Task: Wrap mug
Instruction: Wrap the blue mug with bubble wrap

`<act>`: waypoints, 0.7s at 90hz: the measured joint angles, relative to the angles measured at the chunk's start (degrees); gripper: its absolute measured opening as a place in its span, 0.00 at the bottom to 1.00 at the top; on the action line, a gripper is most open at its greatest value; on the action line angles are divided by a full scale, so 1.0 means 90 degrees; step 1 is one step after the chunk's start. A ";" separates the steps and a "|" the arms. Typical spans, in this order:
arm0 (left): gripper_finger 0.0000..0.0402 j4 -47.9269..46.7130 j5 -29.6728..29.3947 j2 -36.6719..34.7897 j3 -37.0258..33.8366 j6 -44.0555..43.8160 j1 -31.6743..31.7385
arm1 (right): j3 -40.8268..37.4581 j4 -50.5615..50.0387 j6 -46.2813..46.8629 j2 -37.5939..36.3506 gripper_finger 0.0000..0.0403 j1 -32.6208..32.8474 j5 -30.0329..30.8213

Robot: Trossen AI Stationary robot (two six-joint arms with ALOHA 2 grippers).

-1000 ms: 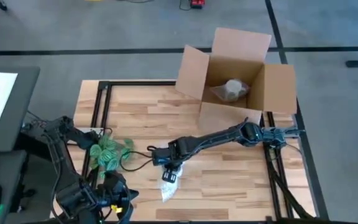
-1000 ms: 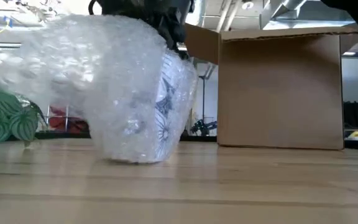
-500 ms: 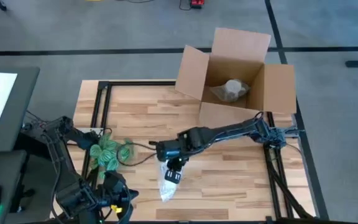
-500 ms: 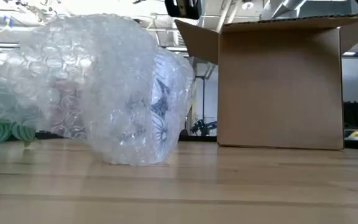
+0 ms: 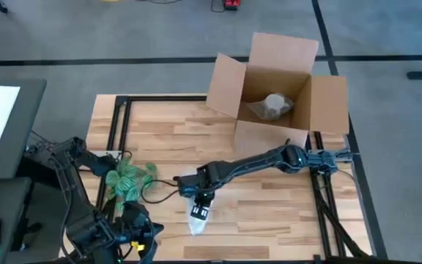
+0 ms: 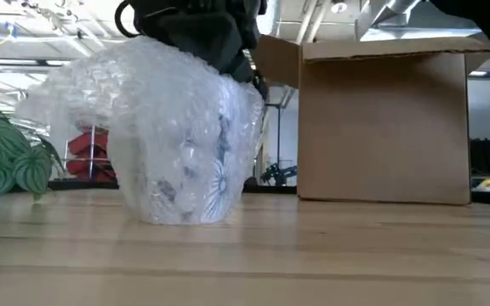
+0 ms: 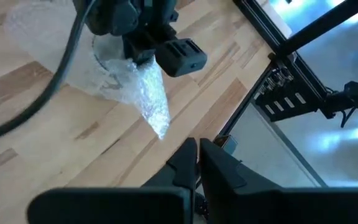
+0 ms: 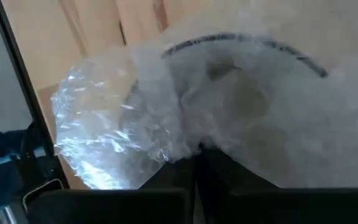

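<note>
The mug [image 6: 215, 166] stands on the table inside a loose cover of clear bubble wrap [image 6: 143, 127], near the table's front edge [image 5: 198, 216]. Only its dark line pattern and its rim [image 8: 241, 40] show through the wrap. My right gripper [image 5: 201, 202] is over the bundle with its fingers shut, sunk into the wrap's top [image 8: 197, 163]. My left gripper [image 7: 199, 155] is shut with nothing between its fingers and waits at the table's near left corner [image 5: 134, 238]. My right gripper presses its shut fingers down on the bubble wrap's top [image 8: 185, 140] above the mug's rim, coming from above and pointing down. The wrap is dented under them [image 6: 236, 81]. The wrapped mug stays upright, its bottom on the table. Whether a fold is caught between the fingers is hidden.
An open cardboard box [image 5: 277, 95] stands at the far right with a wrapped item [image 5: 273, 106] inside. A green leafy plant stands to the left of the mug. A tail of wrap [image 7: 154, 112] points toward the near edge. Bare wood lies to the right of the mug.
My right gripper rose clear of the bubble wrap, which puffed up taller over the mug. It then came back down onto the wrap's top, and that side of the wrap is pushed lower again. The mug has stayed in place.
</note>
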 joint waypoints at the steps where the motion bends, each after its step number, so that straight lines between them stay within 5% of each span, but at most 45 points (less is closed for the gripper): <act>1: 0.00 0.0000 0.0000 0.0000 0.0000 0.0000 0.0000 | -0.0002 -0.0002 -0.0008 0.0002 0.00 0.0000 0.0000; 41: 0.00 -0.0018 0.0000 0.0000 0.0000 -0.0015 0.0000 | 0.0010 -0.0370 -0.0011 -0.1241 0.00 -0.0112 0.0245; 63: 0.00 -0.0015 0.0000 0.0000 -0.0002 -0.0015 0.0000 | 0.0020 -0.0387 0.0408 -0.1628 0.01 -0.0198 0.1273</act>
